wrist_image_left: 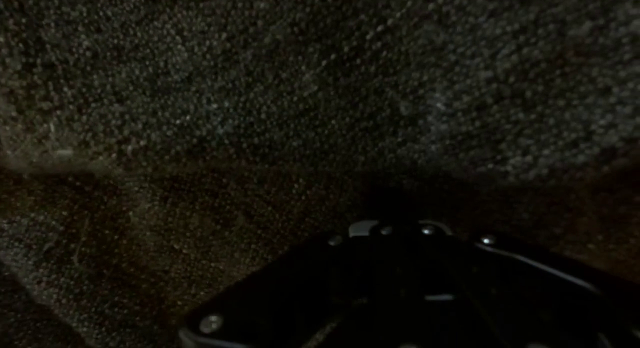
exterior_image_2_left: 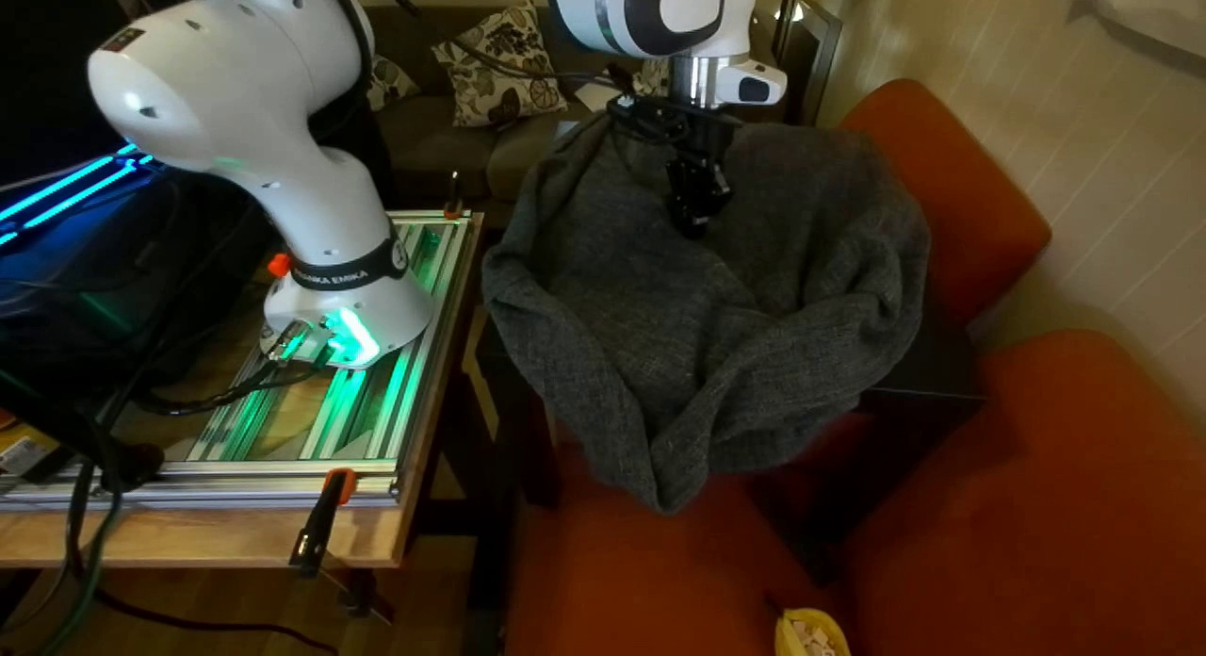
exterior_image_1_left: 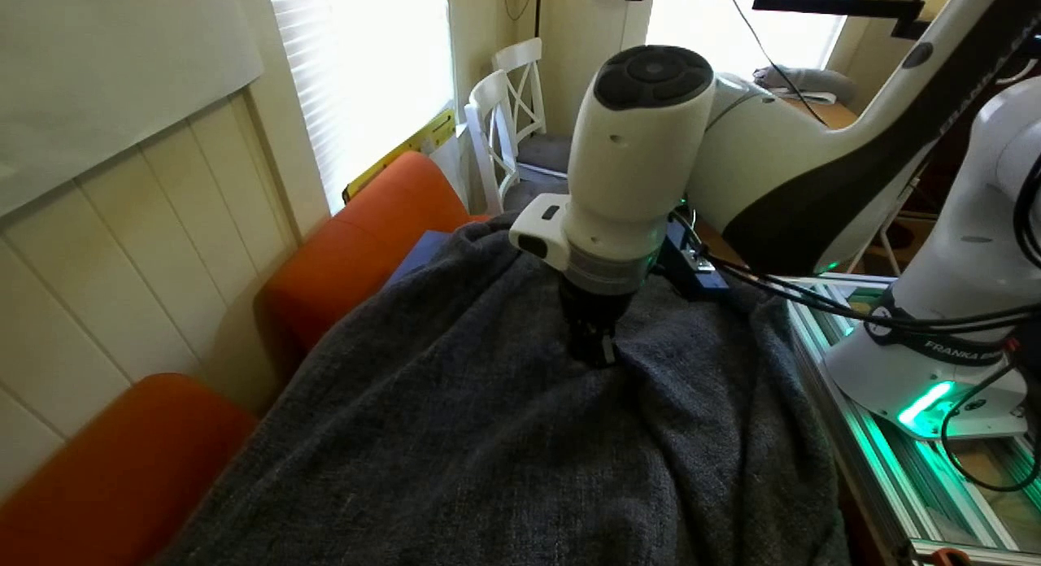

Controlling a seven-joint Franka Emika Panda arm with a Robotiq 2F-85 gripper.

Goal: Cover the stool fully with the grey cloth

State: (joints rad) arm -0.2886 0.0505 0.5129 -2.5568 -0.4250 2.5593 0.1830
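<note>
Where the edge of the desk [exterior_image_2_left: 226, 538] stops, grey cloth [exterior_image_2_left: 641, 307], draped; gripper [wrist_image_left: 406, 230] above, fingers [wrist_image_left: 362, 229] narrowed, down against it; pinch, I cannot tell.

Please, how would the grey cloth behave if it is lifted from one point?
The grey cloth is probably floppy, since its edges hang in loose folds. Its coarse, fuzzy weave suggests it would not slip easily. Spread so wide, it may drag rather than lift at once.
</note>
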